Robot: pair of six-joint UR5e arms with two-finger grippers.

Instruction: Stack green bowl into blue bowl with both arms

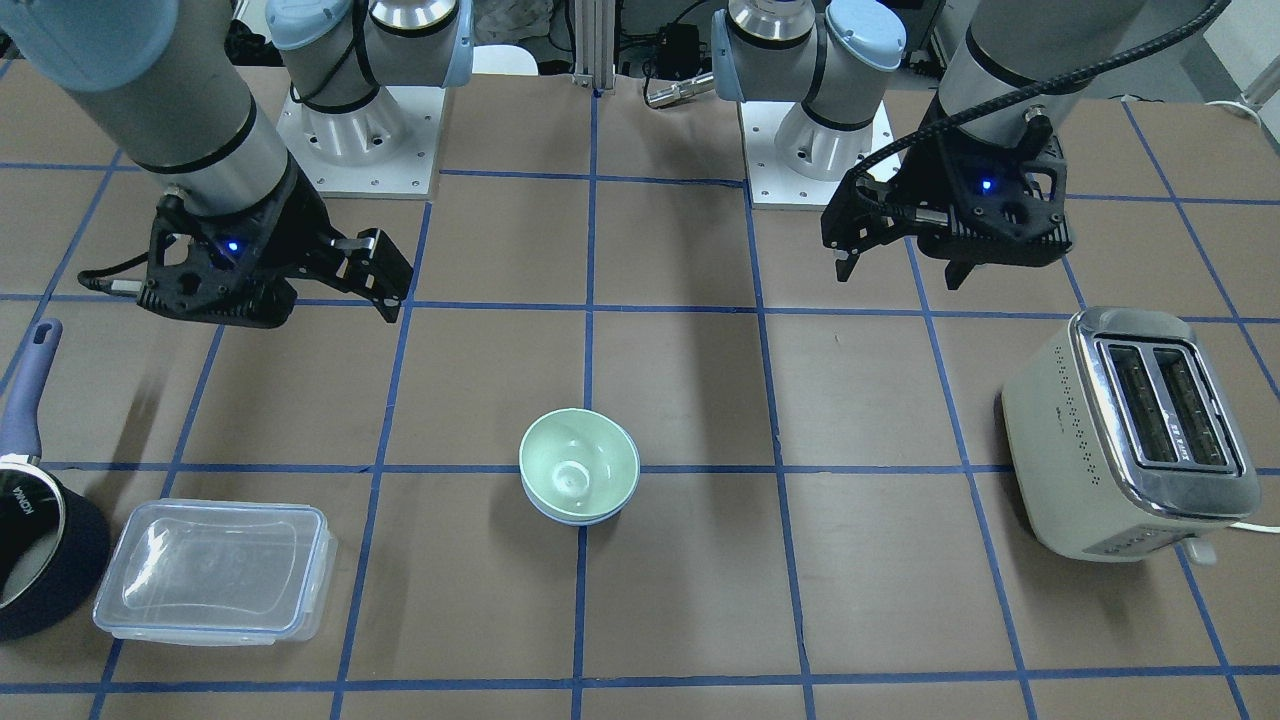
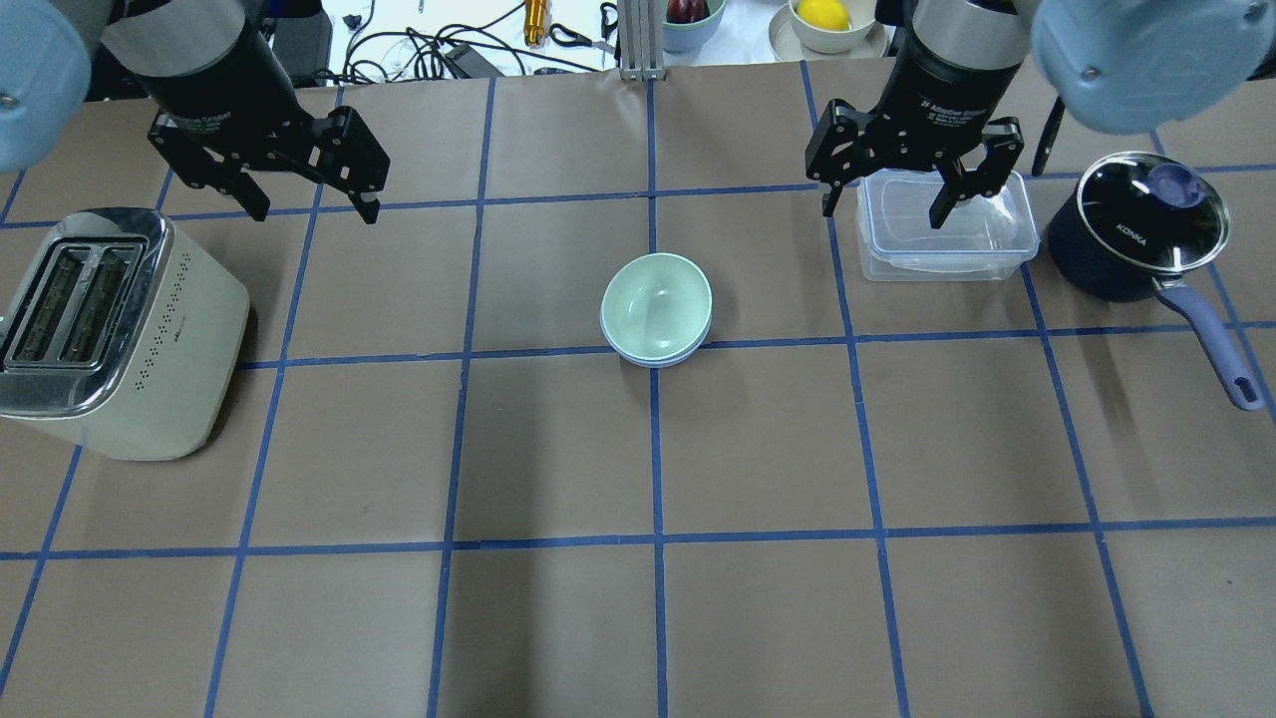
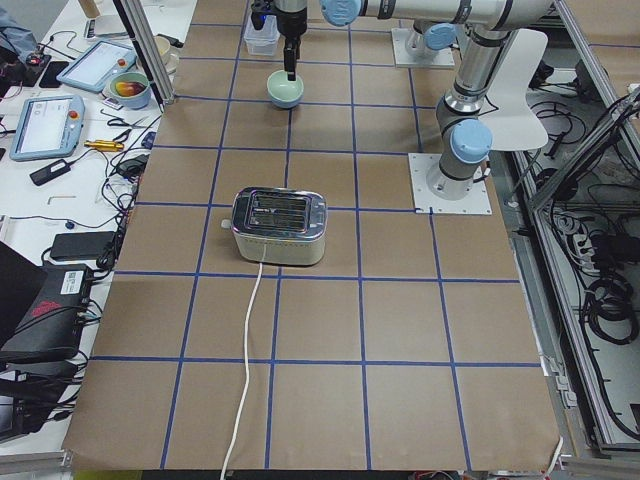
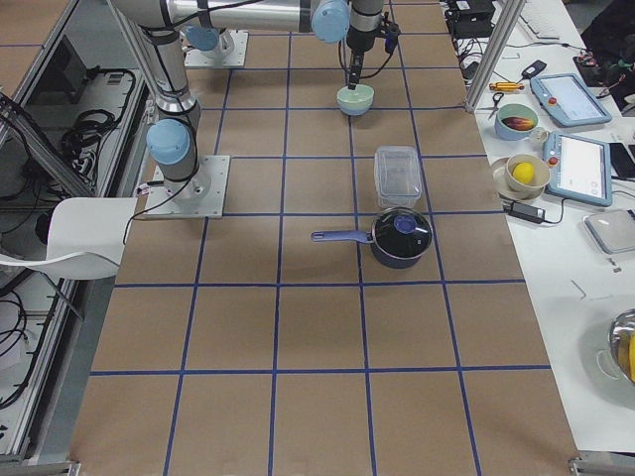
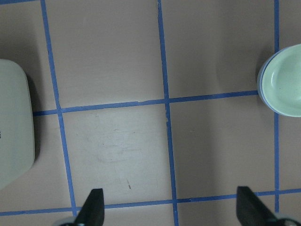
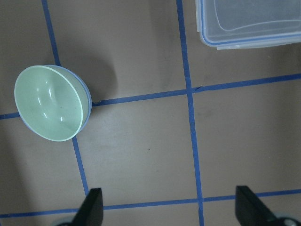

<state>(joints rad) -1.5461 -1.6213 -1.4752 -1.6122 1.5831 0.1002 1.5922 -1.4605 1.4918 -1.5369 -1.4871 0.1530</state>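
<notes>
The pale green bowl [image 1: 578, 462] sits nested inside the light blue bowl [image 1: 575, 518] at the table's middle; only the blue rim shows under it. The stack also shows in the overhead view, green bowl [image 2: 656, 304] over blue rim [image 2: 648, 357]. My left gripper [image 2: 316, 212] is open and empty, raised well to the left of the bowls. My right gripper [image 2: 882, 212] is open and empty, raised to their right. The left wrist view catches the green bowl [image 5: 284, 80] at its right edge. The right wrist view has it [image 6: 49, 102] at the left.
A cream toaster [image 2: 110, 329] stands on the left side. A clear lidded container [image 2: 942, 234] lies ahead and to the right of my right gripper, with a dark navy saucepan [image 2: 1136, 224] beside it, its handle pointing toward the robot's side of the table. Blue tape lines grid the brown table.
</notes>
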